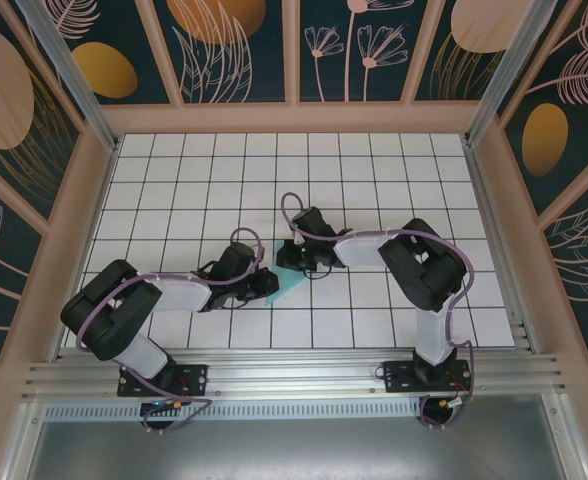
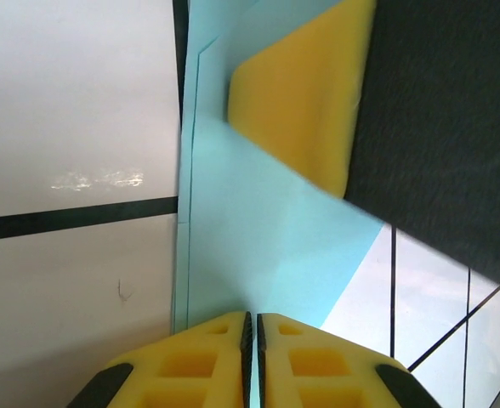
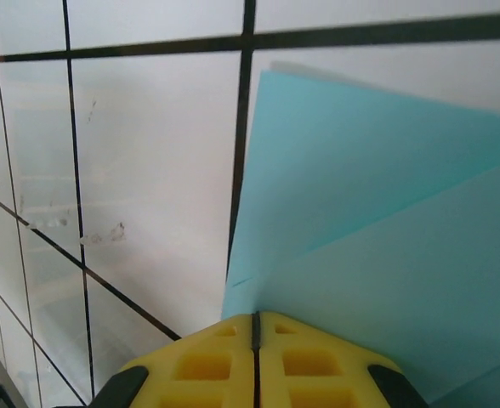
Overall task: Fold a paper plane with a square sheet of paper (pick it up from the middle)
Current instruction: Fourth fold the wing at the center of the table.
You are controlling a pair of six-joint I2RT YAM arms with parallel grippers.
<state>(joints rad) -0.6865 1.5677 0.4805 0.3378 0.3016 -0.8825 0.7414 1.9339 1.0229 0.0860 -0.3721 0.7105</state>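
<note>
The square sheet of paper (image 1: 294,286) is a creased turquoise shape lying on the tiled floor between both grippers. In the left wrist view the paper (image 2: 250,229) runs into my left gripper (image 2: 252,319), whose yellow jaws are slightly apart over it. My right gripper's yellow finger (image 2: 305,93) rests on the paper's far end there. In the right wrist view two overlapping layers of the paper (image 3: 386,212) fan out from my right gripper (image 3: 255,316), which is shut on their corner. From above, the left gripper (image 1: 271,283) and right gripper (image 1: 286,262) nearly touch over the paper.
The white tiled floor (image 1: 374,180) with black grid lines stretches behind and beside the arms. Patterned walls (image 1: 294,60) and metal rails (image 1: 274,375) enclose it on all sides.
</note>
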